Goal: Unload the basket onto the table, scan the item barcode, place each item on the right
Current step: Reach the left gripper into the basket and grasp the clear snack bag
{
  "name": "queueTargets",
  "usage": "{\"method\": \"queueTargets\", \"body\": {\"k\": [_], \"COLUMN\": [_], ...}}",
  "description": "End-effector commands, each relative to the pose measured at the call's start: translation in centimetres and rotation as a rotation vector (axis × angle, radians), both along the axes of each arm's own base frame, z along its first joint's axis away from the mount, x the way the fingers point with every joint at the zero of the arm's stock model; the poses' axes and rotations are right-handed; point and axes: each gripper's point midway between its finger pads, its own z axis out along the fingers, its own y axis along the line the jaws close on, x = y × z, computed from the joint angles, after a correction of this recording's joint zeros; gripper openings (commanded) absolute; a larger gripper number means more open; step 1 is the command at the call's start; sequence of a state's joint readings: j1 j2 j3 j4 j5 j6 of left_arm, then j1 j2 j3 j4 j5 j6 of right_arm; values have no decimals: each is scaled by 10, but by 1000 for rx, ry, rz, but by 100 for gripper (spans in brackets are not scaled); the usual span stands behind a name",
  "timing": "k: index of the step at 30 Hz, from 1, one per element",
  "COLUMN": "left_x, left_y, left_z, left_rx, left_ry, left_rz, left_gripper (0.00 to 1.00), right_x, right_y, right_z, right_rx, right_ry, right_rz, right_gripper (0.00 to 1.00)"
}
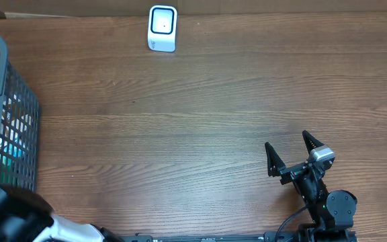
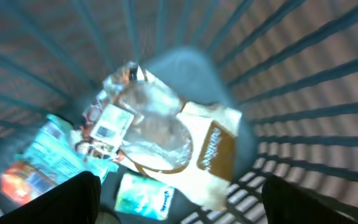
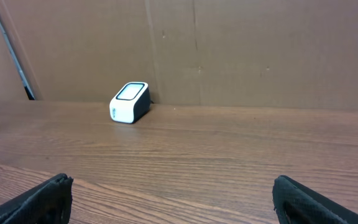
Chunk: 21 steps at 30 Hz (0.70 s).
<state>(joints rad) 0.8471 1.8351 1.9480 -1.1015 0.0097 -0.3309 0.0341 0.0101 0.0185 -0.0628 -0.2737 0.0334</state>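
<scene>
The left wrist view looks down into a blue-grey wire basket (image 2: 303,81) holding several packets. A brown-and-white pouch (image 2: 213,146) with a clear window lies in the middle. A teal packet (image 2: 143,196) sits just below it and a light blue packet (image 2: 50,149) lies to the left. My left gripper (image 2: 182,208) hangs open above them, its fingers either side of the teal packet and holding nothing. The white barcode scanner (image 1: 162,28) stands at the table's far edge. My right gripper (image 1: 287,142) rests open and empty near the front right, facing the scanner (image 3: 129,102).
The basket (image 1: 20,128) stands at the table's left edge, with the left arm (image 1: 15,215) coming in at the bottom left corner. A cardboard wall (image 3: 241,43) rises behind the scanner. Bare wood table (image 1: 180,134) lies between the basket and the right arm.
</scene>
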Motion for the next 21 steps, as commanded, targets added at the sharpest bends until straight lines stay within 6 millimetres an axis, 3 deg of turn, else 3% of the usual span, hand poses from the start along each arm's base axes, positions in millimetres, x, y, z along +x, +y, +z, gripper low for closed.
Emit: {"method": "queueTargets", "body": {"k": [1,7,11,12,21], "left_x": [7,32,47,52,64], "left_y": [11,17,11,8,8], "left_z": [-48,-114,-148,-163,-200], "left_rx": [-14,-78,-122,-139,-155], "left_ry": [92,151,162,180,209], "left_rz": [-88,-237,-313,-334,-367], "left_gripper": [88,90,91,94,100], "right_x": [0,0,0,0,0], "right_y": [0,0,0,0,0], "right_z": [-2,-2,-2,-2,-2], "right_rx": [4,4,4,4,4], "right_ry": [-2,-2,-2,-2,-2], "right_rz": [-1,-1,-1,-1,-1], "right_gripper": [100,100,100,100,100]}}
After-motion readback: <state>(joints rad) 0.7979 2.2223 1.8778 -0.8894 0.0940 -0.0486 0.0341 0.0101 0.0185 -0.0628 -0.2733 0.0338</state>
